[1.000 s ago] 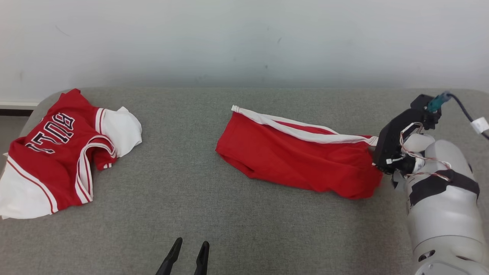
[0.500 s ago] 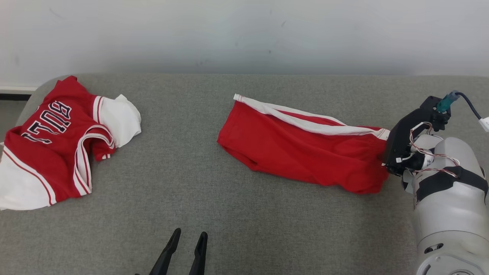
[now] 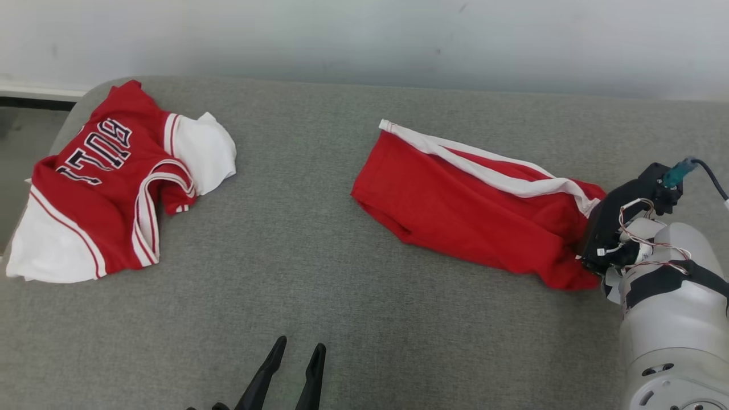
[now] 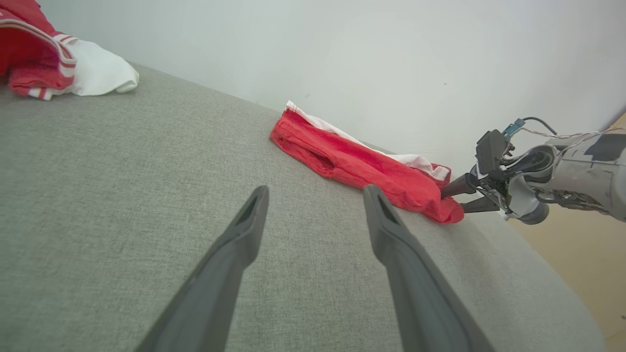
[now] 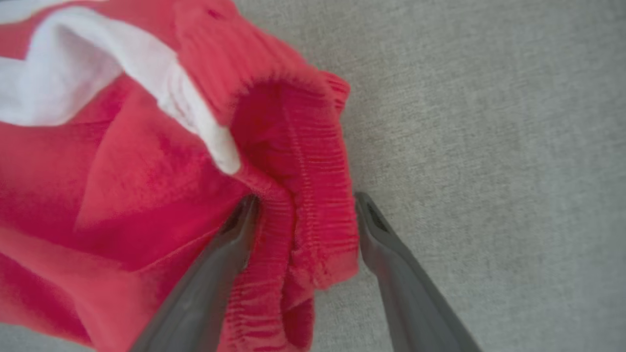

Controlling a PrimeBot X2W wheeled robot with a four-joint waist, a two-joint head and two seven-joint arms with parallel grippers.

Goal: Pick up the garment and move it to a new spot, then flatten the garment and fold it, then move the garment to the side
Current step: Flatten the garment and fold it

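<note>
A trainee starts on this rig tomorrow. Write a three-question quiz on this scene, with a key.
1. True or false: the left gripper holds the red fabric shorts with a white side stripe.
2. Which part of the shorts lies between the open fingers of the right gripper? A) leg hem B) elastic waistband C) drawstring
3. Fill in: the red-and-white lettered jersey lies on the grey fabric surface at the robot's ____ side.
Key: 1 false; 2 B; 3 left.

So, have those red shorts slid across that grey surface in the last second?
No, not noticeably. The whole head view shifted, so the camera moved; the gap between the red shorts and the jersey looks unchanged.
</note>
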